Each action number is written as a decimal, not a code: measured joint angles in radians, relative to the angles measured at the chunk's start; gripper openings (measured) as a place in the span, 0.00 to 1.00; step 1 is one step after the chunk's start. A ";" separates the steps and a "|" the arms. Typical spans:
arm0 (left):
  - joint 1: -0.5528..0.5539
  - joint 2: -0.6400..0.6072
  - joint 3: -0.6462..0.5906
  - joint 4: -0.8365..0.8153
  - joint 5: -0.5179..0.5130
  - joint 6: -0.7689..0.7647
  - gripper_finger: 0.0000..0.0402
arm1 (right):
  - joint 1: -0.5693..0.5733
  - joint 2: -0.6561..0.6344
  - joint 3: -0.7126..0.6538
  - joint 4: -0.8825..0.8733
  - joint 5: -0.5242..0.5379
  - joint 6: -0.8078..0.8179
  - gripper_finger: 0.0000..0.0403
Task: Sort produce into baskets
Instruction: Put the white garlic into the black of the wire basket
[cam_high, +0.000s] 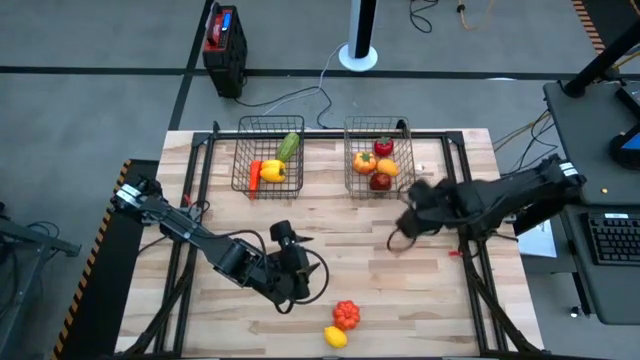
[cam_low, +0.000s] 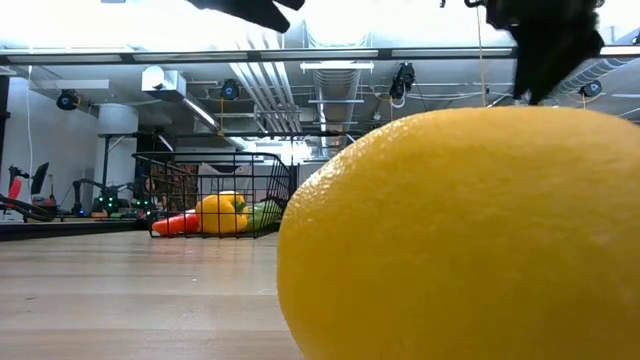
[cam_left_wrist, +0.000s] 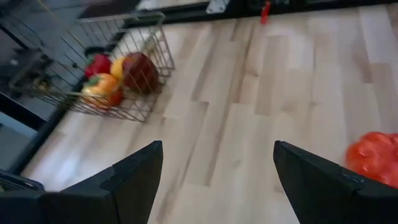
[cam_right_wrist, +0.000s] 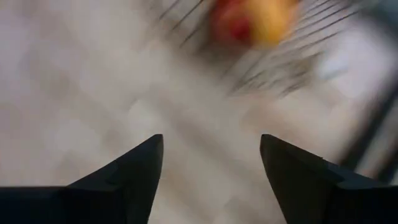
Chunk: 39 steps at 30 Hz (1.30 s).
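A pale plank worktop (cam_high: 330, 260) stands on grey floor, with a black case (cam_high: 223, 48) and a white stand base (cam_high: 358, 56) beyond its far edge. Two wire baskets (cam_high: 268, 155) (cam_high: 378, 158) at the far side hold produce; a red tomato (cam_high: 346, 314) and lemon (cam_high: 336, 337) lie near. Left end effector (cam_high: 296, 287) and right end effector (cam_high: 402, 238) both gape, empty.

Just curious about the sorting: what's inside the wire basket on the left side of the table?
The left basket holds a yellow pepper, a green cucumber and an orange carrot. Anything tucked beneath them can't be seen from above.
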 joint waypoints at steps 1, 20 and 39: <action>0.000 0.000 0.000 0.003 -0.008 0.009 0.72 | -0.018 0.001 0.024 -0.036 0.069 0.023 0.63; 0.002 -0.001 0.000 0.063 -0.011 0.082 0.72 | -0.793 -0.017 -0.040 0.113 0.232 -0.274 0.03; 0.003 0.000 0.000 0.062 -0.011 0.079 0.72 | -1.012 -0.210 -0.453 0.599 0.058 -0.219 0.03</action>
